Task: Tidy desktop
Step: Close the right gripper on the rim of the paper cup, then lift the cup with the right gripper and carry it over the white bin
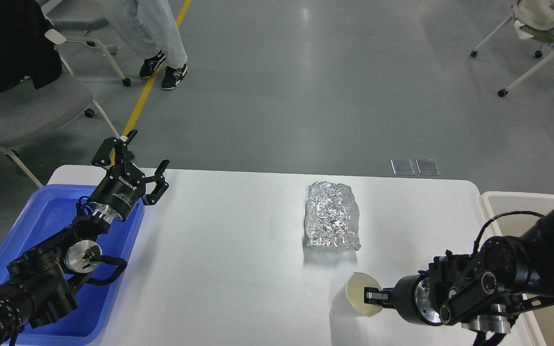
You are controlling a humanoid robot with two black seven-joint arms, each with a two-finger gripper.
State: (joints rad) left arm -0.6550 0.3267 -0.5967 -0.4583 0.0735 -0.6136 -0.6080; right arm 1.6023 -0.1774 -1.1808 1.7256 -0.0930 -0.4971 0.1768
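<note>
The desktop point(229, 250) is a wide white tabletop with rounded corners. A crumpled silver foil pack point(332, 223) lies on it right of centre. A white paper cup point(354, 302) stands near the front edge, tipped so its mouth faces right. My right gripper point(369, 296) is shut on the cup's rim, one finger inside the mouth. My left gripper point(135, 158) is open and empty, held above the table's far left corner, over the edge of the blue tub.
A blue plastic tub point(46, 230) sits at the table's left end under my left arm. A beige-white tub point(508, 211) stands past the right end. Chairs and a person's legs point(161, 48) are on the floor beyond.
</note>
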